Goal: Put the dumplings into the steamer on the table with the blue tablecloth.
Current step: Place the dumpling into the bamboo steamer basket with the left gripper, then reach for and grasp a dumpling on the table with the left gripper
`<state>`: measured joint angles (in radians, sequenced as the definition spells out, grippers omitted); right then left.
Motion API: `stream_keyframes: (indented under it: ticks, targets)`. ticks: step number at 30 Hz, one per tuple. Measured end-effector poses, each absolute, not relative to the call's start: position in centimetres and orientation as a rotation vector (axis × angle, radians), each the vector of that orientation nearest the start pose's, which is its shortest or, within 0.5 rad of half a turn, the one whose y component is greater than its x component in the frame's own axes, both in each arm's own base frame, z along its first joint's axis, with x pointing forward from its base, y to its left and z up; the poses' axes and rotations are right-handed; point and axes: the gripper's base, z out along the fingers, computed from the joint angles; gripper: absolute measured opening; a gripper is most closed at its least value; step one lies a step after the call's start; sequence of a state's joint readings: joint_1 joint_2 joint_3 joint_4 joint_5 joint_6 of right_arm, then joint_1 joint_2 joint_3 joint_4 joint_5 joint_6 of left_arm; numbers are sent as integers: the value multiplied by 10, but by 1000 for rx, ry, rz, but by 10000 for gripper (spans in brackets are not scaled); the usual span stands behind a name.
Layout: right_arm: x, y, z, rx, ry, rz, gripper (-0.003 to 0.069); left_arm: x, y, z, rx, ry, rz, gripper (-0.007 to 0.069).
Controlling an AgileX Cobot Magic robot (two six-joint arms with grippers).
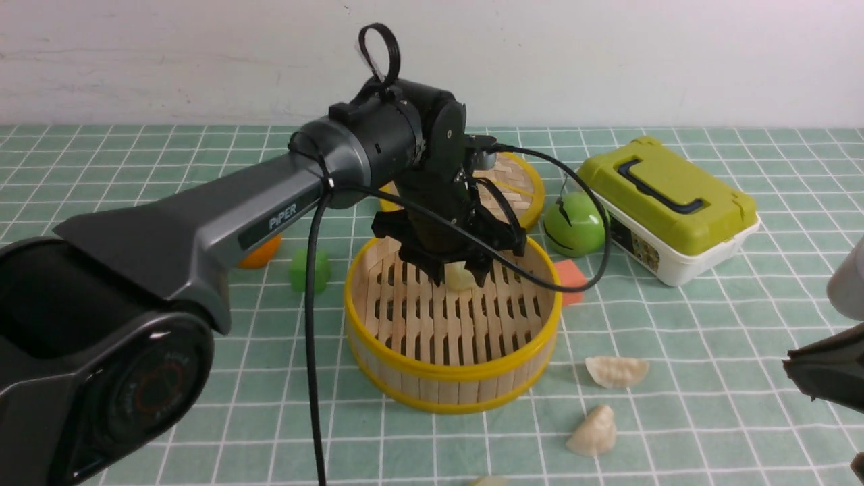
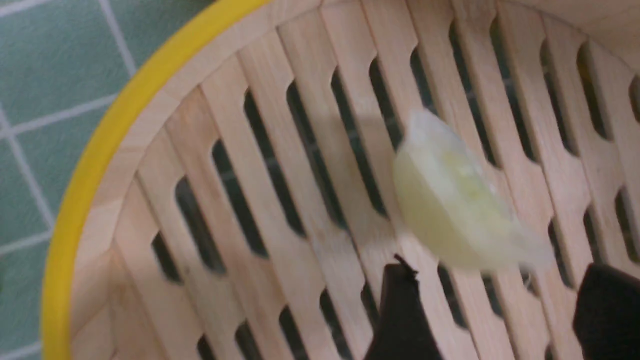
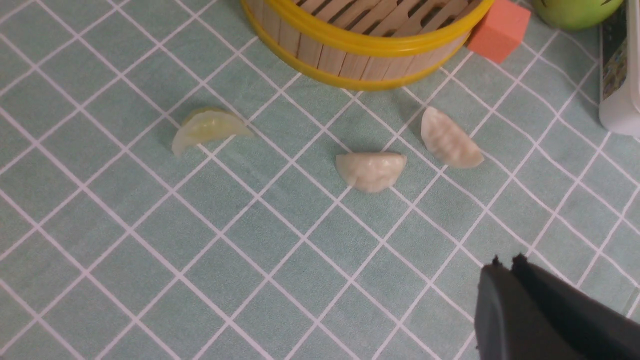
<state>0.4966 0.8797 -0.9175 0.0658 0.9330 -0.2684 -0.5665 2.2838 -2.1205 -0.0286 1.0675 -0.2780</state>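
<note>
One dumpling [image 2: 452, 200] is loose inside the steamer [image 1: 445, 368] below the spread left claw [image 2: 500, 305], so lift that claw straight up, with the right claw [image 3: 507, 260] pressed together.

Bright even light; soft shadows; dumpling [image 2: 450, 200] motion-blurred.

A white box [image 1: 668, 206] with an olive-green lid and a dark handle lies at the far right. Just left of it sits a round green fruit [image 1: 574, 226], with a salmon cube [image 1: 570, 277] slightly nearer. A woven yellow-rimmed lid [image 1: 520, 179] lies farther back. A green cube [image 1: 309, 270] and an orange ball [image 1: 260, 253] sit to the left.
</note>
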Motion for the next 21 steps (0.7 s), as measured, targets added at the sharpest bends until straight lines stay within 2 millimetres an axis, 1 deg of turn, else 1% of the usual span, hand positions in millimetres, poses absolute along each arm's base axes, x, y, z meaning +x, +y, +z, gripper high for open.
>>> stream_keyframes:
  ticks: [1, 3, 5, 6, 8, 9, 10, 11, 13, 14, 15, 18, 20, 21]
  targets:
    - [137, 80, 353, -870, 2220, 190, 22, 421, -270, 236, 389, 2748, -267, 469]
    - [137, 80, 353, -869, 2216, 190, 23, 414, -269, 261, 413, 2756, -281, 499]
    - [138, 80, 354, -866, 2208, 187, 22, 406, -270, 281, 438, 2724, -300, 503]
    - [138, 79, 354, -867, 2204, 179, 22, 399, -272, 296, 468, 2693, -311, 503]
    - [137, 77, 355, -868, 2194, 163, 24, 381, -277, 318, 539, 2643, -323, 495]
    - [136, 77, 356, -868, 2190, 157, 25, 373, -280, 325, 573, 2629, -321, 491]
    - [134, 75, 357, -863, 2183, 154, 27, 359, -285, 334, 622, 2608, -324, 485]
    - [132, 74, 358, -854, 2179, 151, 30, 347, -288, 338, 668, 2601, -319, 482]
    - [128, 71, 361, -830, 2169, 148, 32, 328, -294, 337, 739, 2610, -305, 478]
    - [127, 70, 362, -823, 2167, 148, 32, 321, -296, 333, 767, 2622, -296, 478]
    - [124, 67, 364, -802, 2156, 146, 34, 307, -299, 327, 821, 2641, -283, 477]
    - [118, 62, 369, -760, 2138, 139, 38, 282, -303, 294, 946, 2733, -213, 477]
    - [114, 59, 371, -735, 2125, 140, 41, 270, -301, 265, 1008, 2813, -147, 477]
    - [113, 58, 372, -726, 2122, 144, 41, 267, -300, 254, 1030, 2841, -123, 477]
